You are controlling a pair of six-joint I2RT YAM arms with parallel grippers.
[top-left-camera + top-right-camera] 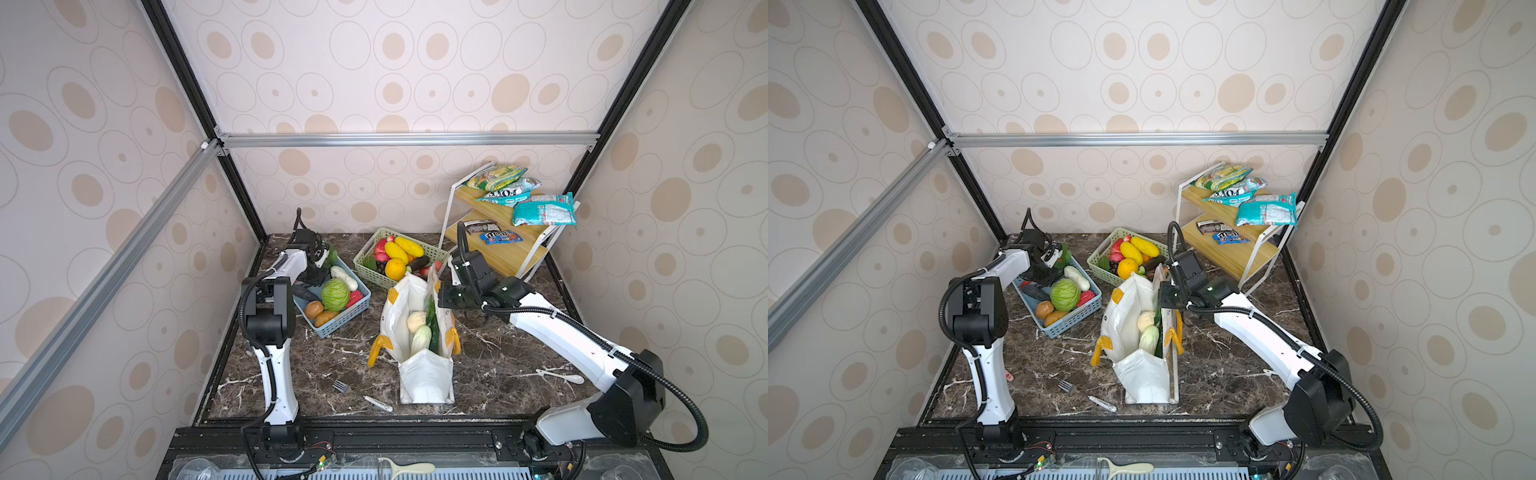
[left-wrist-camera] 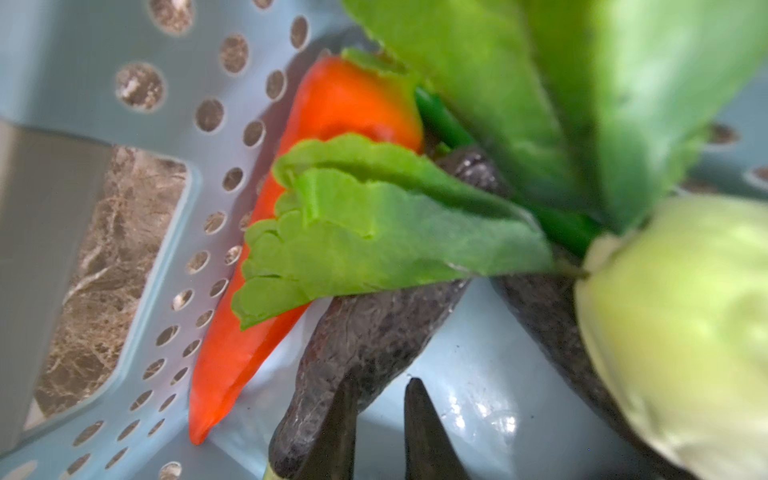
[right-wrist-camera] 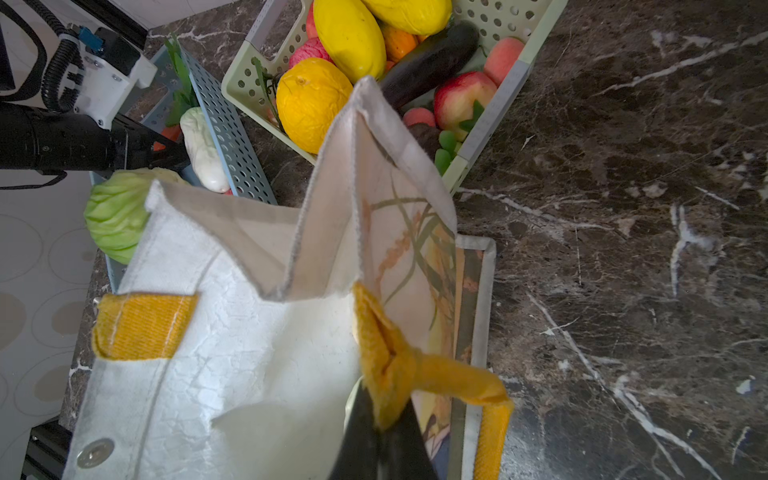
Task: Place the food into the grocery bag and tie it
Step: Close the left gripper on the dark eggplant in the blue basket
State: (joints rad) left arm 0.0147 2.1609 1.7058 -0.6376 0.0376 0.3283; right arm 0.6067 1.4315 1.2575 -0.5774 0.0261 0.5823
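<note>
The right gripper (image 3: 380, 449) is clamped tight on the yellow-orange strap handle (image 3: 390, 357) of the large white canvas grocery bag (image 1: 424, 374). The fabric bunches between its two black fingers. The bag stands open-mouthed in the middle of the dark marbled tabletop (image 1: 490, 374).

Farther back on the left, the left gripper (image 2: 376, 436) reaches down into the blue perforated plastic basket (image 1: 345, 319). Its jaws stand a narrow gap apart with only bare basket floor between them, and nothing is gripped. One fingertip (image 2: 332, 419) overlaps a dark purple-brown rough-skinned vegetable (image 2: 365, 340); whether it touches cannot be told.

At the far right stands a two-tier wooden shelf with a white metal frame (image 1: 511, 253). On its lower tier a blue snack packet (image 1: 500, 237) carries lettering that reads as m&m's. The white letters on a teal packet above it are too small to make out.

Both top views look down into the bag, where three pieces of food lie:
- the beige knobbly ball (image 1: 417, 321)
- the pale white-green cabbage (image 1: 422, 338), just nearer than the ball
- the long dark green cucumber (image 1: 433, 328), along the right wall

The right wrist view sees the bag's inside and outside, showing a small metal snap (image 3: 94, 452) and a printed plant design (image 3: 415, 249) on the side panel.

Only the left wrist view shows clearly the red-orange pepper (image 2: 291, 249) lying along the basket wall. A crinkled green leaf (image 2: 374, 232) is draped across it, just beyond the fingertips.
</note>
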